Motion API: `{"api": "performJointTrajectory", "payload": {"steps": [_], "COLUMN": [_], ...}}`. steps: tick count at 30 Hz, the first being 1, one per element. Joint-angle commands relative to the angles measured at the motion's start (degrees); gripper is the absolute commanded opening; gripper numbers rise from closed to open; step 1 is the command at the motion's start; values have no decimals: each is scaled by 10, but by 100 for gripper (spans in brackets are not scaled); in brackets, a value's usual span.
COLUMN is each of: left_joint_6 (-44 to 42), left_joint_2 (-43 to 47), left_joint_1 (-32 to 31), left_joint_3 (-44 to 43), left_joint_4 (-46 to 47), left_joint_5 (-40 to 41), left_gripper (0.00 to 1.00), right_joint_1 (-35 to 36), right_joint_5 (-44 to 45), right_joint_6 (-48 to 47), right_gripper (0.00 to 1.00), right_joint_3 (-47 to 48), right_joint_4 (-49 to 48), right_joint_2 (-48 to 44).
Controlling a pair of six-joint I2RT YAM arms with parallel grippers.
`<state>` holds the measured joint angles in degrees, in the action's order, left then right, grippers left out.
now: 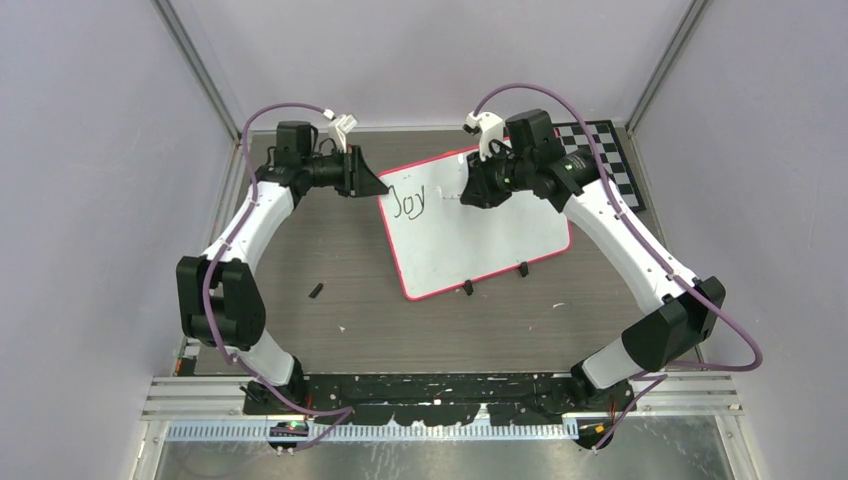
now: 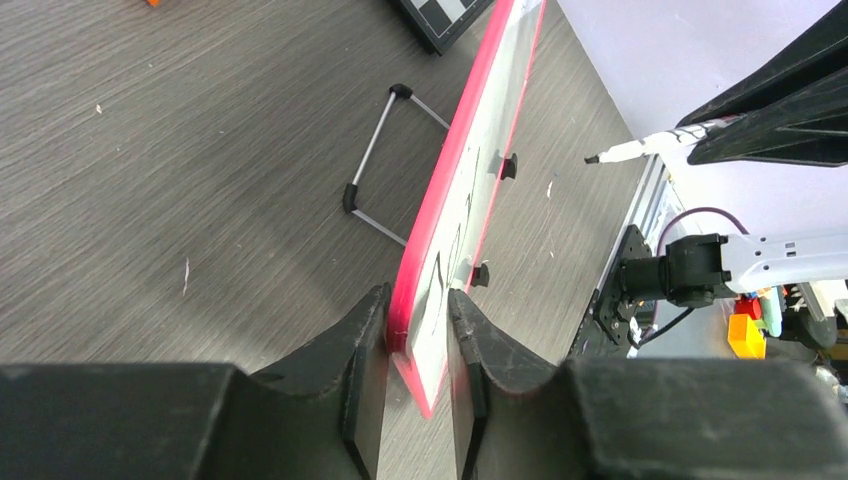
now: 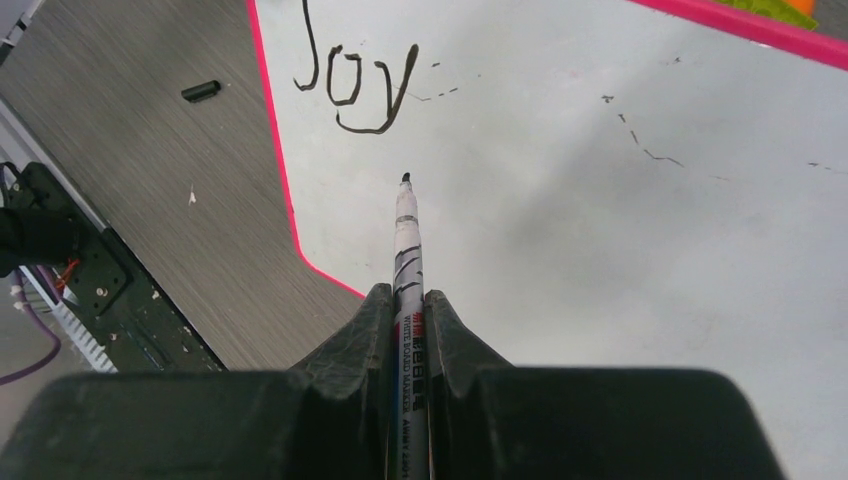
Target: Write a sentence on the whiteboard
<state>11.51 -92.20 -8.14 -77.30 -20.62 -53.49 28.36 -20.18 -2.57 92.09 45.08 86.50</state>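
Writing stands at 1 dark word (image 1: 408, 201), "Joy", on the pink-rimmed white whiteboard (image 1: 490, 245) toward the desk's (image 1: 330, 250) far edge, its corner straddled by the left gripper (image 2: 417, 295), hold unclear, so next the white marker (image 3: 407, 230) clamped in the right gripper (image 3: 407, 295) must touch down beside that word.

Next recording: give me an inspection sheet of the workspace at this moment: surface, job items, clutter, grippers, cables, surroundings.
Surface: dark wood-grain table, a few white specks on it.
Job's things: whiteboard propped on a wire stand; the sentence reads only "Joy".
Clutter: small black piece on the table left of the board, perhaps a cap; checkerboard behind the board.
Grippers: left gripper straddles the board's corner, clamping unclear; right gripper shut on the marker, tip off the board.
Cables: purple cables loop along both arms.
Surroundings: pale walls, metal frame posts.
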Motion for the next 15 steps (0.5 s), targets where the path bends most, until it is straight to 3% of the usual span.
{"api": "performJointTrajectory", "payload": {"steps": [1,3,15], "left_joint_6": [-10,-11,-13], "left_joint_2": [-6,-9,-21], "left_joint_1": [-4,-5,-18], "left_joint_3": [-30,-30,-32], "left_joint_4": [-1,-1,-3], "left_joint_5": [-26,-27,-22], "left_gripper": [31,35,33], "right_joint_1": [-2,-1,-1], "right_joint_5": [-27,-28,20], "right_joint_6": [-2,-2,42], "right_gripper": [0,0,0], "right_joint_3": [-2,-7,-12], "right_joint_4": [-24,-28,-74], "right_joint_2": [-13,-12,12]}}
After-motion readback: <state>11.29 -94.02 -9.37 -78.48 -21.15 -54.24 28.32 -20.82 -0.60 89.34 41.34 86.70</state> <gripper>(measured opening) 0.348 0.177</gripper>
